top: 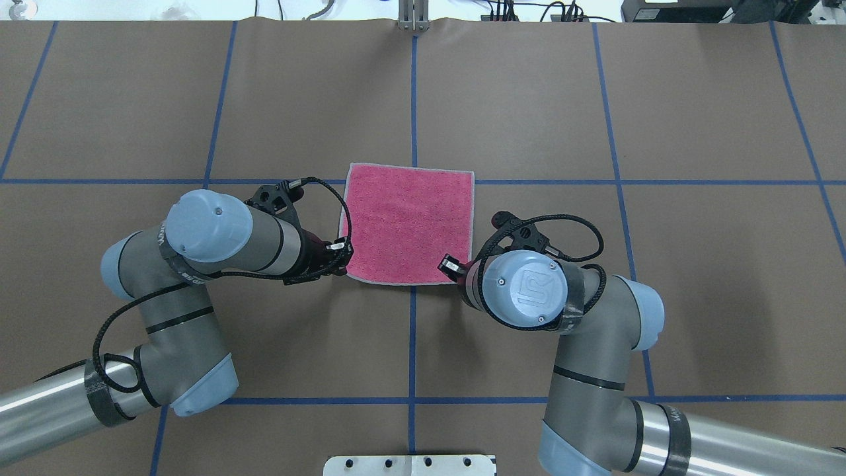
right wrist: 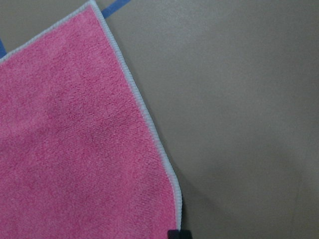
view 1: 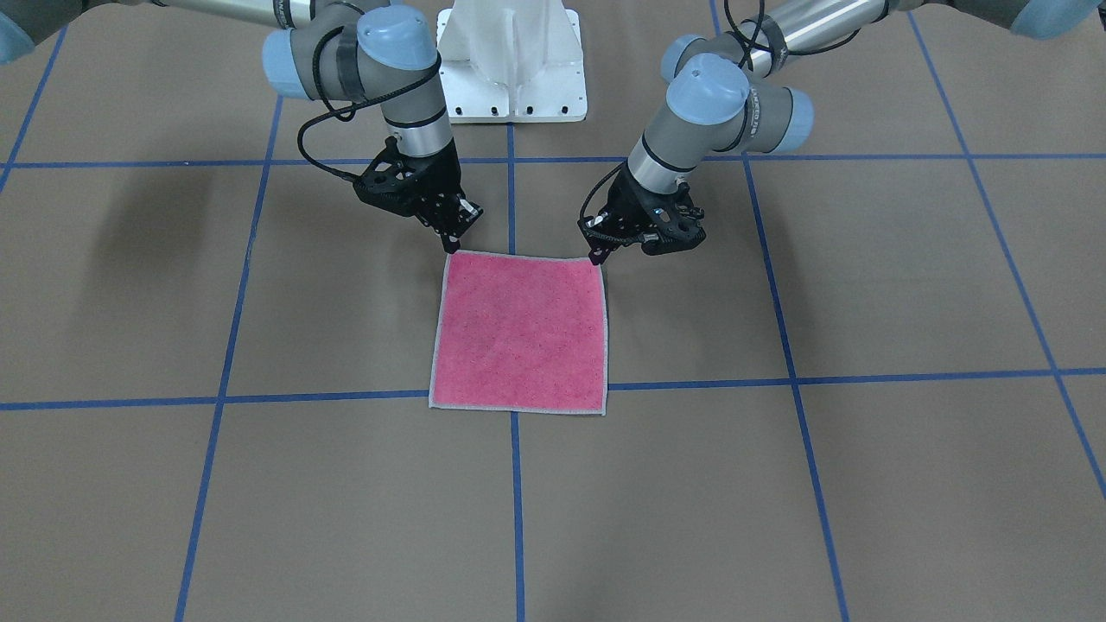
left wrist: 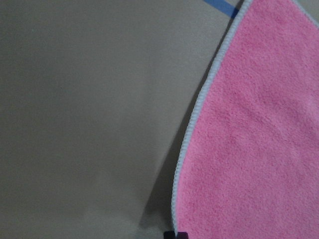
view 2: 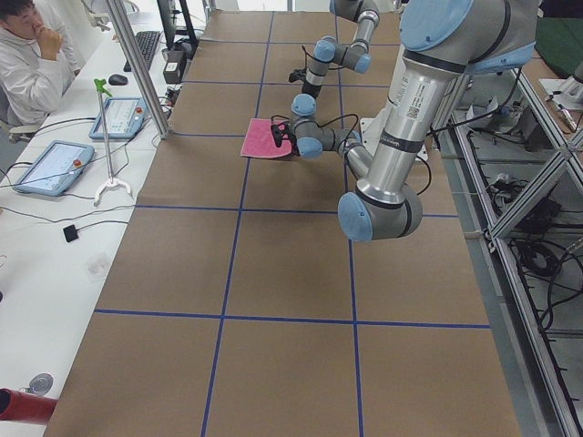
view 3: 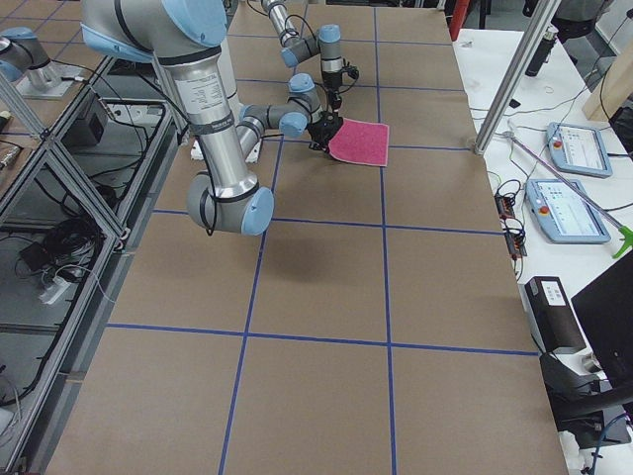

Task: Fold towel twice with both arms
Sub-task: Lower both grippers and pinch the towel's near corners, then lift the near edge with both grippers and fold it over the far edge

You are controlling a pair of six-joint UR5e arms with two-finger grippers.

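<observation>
The towel is being left spread flat on the table, pink face up, near the middle and just in front of the robot, with its far strip covering a blue tape line; no fold is being shown yet

The two corners nearest the robot are being addressed at once, one by each arm, so that the whole near edge can be raised level and carried over to the far edge without the cloth being skewed. The left gripper is being held tilted down at the corner on its own side, and the right gripper is being held likewise at the other corner

In each wrist view only a small dark fingertip is being shown, right at the corner's light edging, which is being drawn in a curve toward it. From this the fingers of both grippers are being judged as closed nearly together and pinching the corners, though the cloth between them is being hidden

The first fold is being judged as about to begin, and a slipped corner is being regarded as the chief risk
</observation>
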